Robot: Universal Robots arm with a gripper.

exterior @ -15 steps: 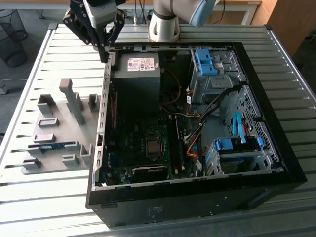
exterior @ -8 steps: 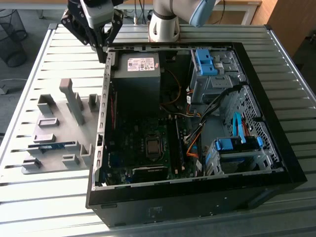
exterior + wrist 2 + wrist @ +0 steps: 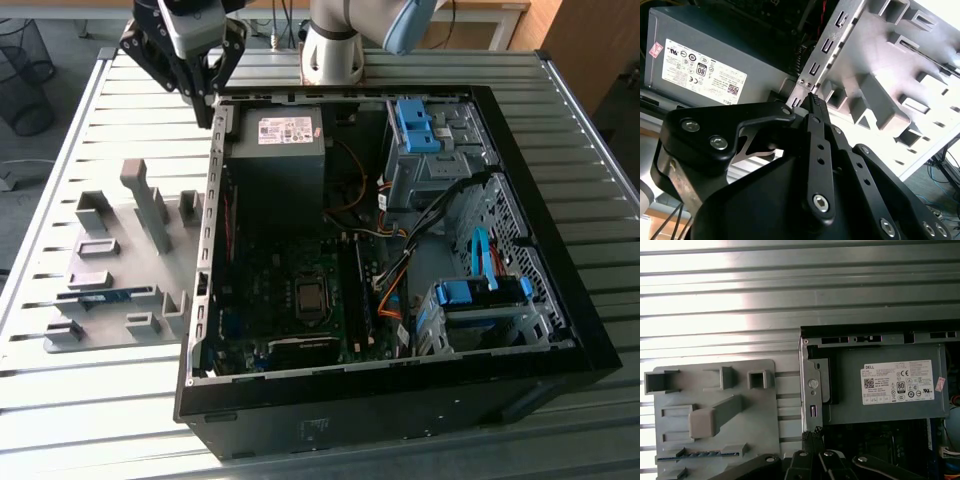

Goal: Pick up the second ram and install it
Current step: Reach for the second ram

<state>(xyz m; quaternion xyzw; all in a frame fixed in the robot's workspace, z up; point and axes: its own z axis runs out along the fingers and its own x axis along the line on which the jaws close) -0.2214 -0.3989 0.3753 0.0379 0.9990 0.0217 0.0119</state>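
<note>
Your hand hangs with its fingertips pressed together, holding nothing, by the computer case's corner beside the power supply, which bears a white label. The second ram, a slim blue stick, sits in the grey holder's slot on the tabletop, half hidden.

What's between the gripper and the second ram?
In the exterior view, upright posts of the gray holder stand between the gripper and the ram, which lies in that holder.
</note>
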